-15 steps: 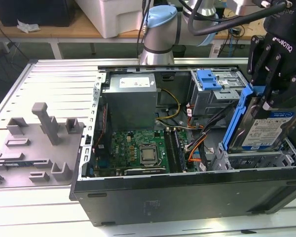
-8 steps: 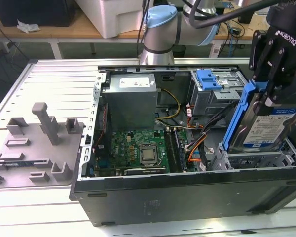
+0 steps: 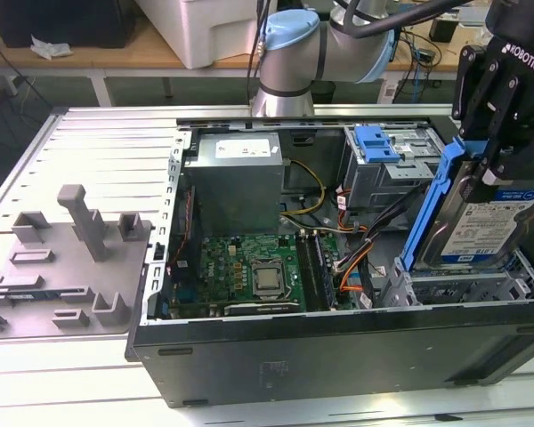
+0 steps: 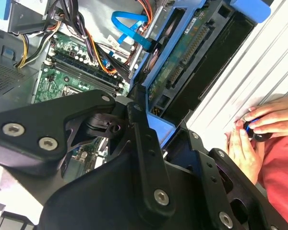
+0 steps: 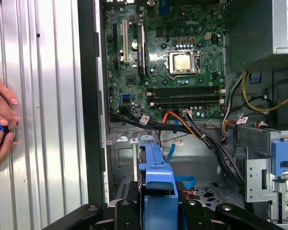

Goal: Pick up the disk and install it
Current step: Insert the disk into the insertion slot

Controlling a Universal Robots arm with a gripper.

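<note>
The hand (image 3: 497,162) grips the disk (image 3: 477,222) by its top edge, tilted just above the bay (image 3: 454,286) at the exterior view's right; it looks best to square the blue bracket (image 3: 424,212) with the bay walls and keep clear of the cables (image 3: 367,256).

One disk (image 3: 488,224), one computer case (image 3: 338,356) (two hands (image 4: 272,116)).

In the exterior view the picture's top and right edges cut off the gripper (image 3: 501,169), and its fingers (image 3: 489,173) hide the upper end of the disk (image 3: 485,229). In the second wrist view a person's hands (image 4: 273,115) run off the edge, half covering a small dark thing (image 4: 260,136) too hidden to name.
</note>
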